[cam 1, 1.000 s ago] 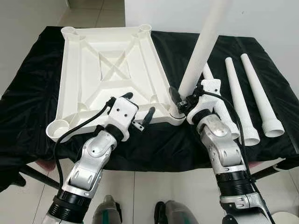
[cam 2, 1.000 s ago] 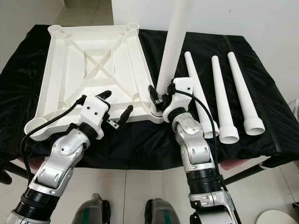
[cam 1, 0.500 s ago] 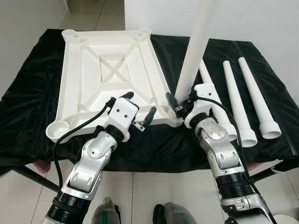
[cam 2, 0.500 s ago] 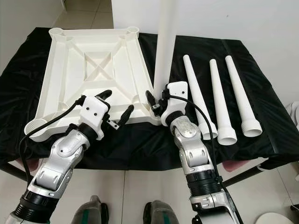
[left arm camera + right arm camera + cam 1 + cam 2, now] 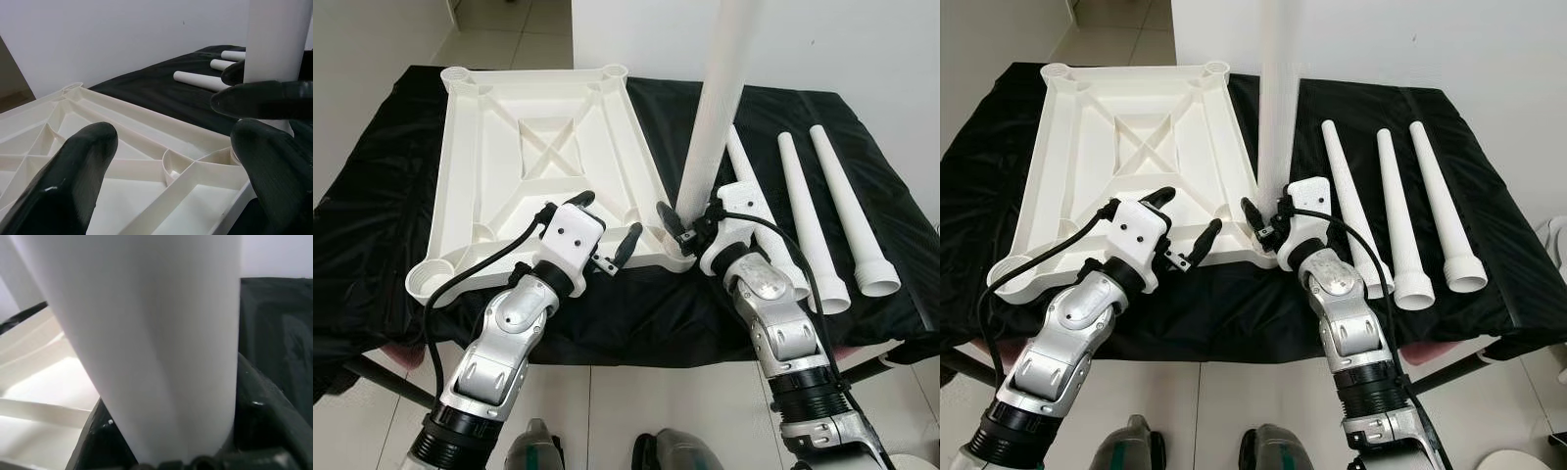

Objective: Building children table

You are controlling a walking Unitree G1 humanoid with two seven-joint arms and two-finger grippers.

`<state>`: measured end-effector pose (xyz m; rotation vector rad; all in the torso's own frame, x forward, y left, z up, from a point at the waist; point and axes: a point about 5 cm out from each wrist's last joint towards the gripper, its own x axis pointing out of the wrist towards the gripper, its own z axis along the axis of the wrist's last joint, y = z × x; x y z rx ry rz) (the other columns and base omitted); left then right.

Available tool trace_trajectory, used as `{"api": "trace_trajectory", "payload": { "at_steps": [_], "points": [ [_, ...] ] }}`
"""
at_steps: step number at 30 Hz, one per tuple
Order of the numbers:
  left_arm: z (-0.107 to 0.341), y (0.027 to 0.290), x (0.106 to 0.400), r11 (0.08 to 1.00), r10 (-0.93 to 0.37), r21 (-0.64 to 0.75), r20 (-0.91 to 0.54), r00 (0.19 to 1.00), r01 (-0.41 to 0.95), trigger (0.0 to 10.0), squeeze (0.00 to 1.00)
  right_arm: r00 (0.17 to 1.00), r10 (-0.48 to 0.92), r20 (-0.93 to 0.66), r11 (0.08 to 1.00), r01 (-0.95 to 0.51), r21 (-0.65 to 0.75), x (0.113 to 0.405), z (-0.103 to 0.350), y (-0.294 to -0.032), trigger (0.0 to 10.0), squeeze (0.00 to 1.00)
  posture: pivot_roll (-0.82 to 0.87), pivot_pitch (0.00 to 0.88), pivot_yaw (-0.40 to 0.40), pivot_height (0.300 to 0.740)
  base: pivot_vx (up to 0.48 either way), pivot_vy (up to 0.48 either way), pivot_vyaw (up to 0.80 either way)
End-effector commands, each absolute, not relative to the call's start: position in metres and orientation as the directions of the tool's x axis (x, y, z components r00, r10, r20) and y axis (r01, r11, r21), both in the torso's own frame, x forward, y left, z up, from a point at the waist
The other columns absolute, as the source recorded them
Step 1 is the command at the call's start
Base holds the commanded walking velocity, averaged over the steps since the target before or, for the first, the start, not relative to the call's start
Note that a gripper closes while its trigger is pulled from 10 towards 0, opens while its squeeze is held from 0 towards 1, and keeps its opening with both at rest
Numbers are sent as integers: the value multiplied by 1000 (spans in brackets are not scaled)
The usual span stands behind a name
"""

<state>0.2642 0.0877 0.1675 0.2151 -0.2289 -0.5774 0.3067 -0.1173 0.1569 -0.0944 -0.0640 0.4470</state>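
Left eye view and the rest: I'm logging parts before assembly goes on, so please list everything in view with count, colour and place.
Tabletop: one, white, lying underside up on the left half of the cloth, a round socket at each corner.
Upright leg: one, white, standing at the tabletop's near right corner socket.
Loose legs: three, white, lying side by side on the right of the cloth, wide ends toward the robot.
Cloth: one, black, covering the work surface.
Floor: pale tiles, below the near edge.
Left gripper: black fingers open, over the tabletop's near edge.
Right gripper: black fingers closed around the upright leg near its base.
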Motion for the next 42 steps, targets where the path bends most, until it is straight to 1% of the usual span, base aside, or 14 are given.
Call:
{"api": "trace_trajectory", "payload": {
  "at_steps": [1,2,3,5,13,14,16,19,21,25,30,34,40,42],
  "points": [
    [166,82,260,777,-617,261,135,775,573,10000,0,914,400,-67,916,-401,-7,307,134,-124,10000,0,-53,36,-27,740,0,0,0],
    [167,82,260,776,-618,261,137,774,574,10000,0,925,373,-74,928,-371,43,310,133,-128,10000,0,-53,36,-27,740,0,0,0],
    [167,82,260,776,-618,261,137,774,574,10000,0,925,373,-74,928,-371,43,310,133,-128,10000,0,-53,36,-27,740,0,0,0],
    [168,81,260,776,-619,262,139,773,574,10000,0,938,336,-88,939,-326,106,314,132,-133,10000,0,-52,38,-28,740,0,0,0],
    [169,81,259,777,-618,261,142,773,573,10000,0,943,315,-104,943,-299,149,317,132,-136,10000,0,-51,41,-29,740,0,0,0],
    [169,81,259,777,-618,262,142,773,573,10000,0,944,309,-112,939,-285,191,318,132,-136,10000,0,-50,43,-29,740,0,0,0],
    [170,81,258,777,-618,261,143,773,573,10000,0,945,307,-112,939,-281,199,319,132,-136,10000,0,-51,48,-28,740,0,0,0],
    [170,81,258,777,-618,260,144,773,573,10000,0,945,307,-110,939,-282,197,319,133,-136,10000,0,-50,47,-27,740,0,0,0],
    [170,81,257,777,-618,258,143,773,574,10000,0,946,311,-91,943,-296,154,319,135,-133,10000,0,-48,57,-29,740,0,0,0],
    [170,81,257,777,-618,258,140,774,574,10000,0,949,306,-79,946,-295,133,318,136,-132,10000,0,-46,62,-28,740,0,0,0],
    [171,82,258,782,-612,254,138,779,569,10000,0,966,259,-2,963,-258,79,318,144,-119,10000,0,-46,67,-29,740,0,0,0],
    [171,82,258,783,-611,254,137,780,568,10000,0,971,238,18,968,-239,74,319,147,-116,10000,0,-46,67,-29,740,0,0,0],
    [173,81,259,786,-608,251,142,781,565,10000,0,997,44,62,993,-50,106,329,150,-112,10000,0,-44,65,-32,740,0,0,0],
    [173,81,259,786,-608,251,142,781,565,10000,0,997,40,63,993,-46,106,329,150,-112,10000,0,-44,65,-32,740,0,0,0]
  ]
}}
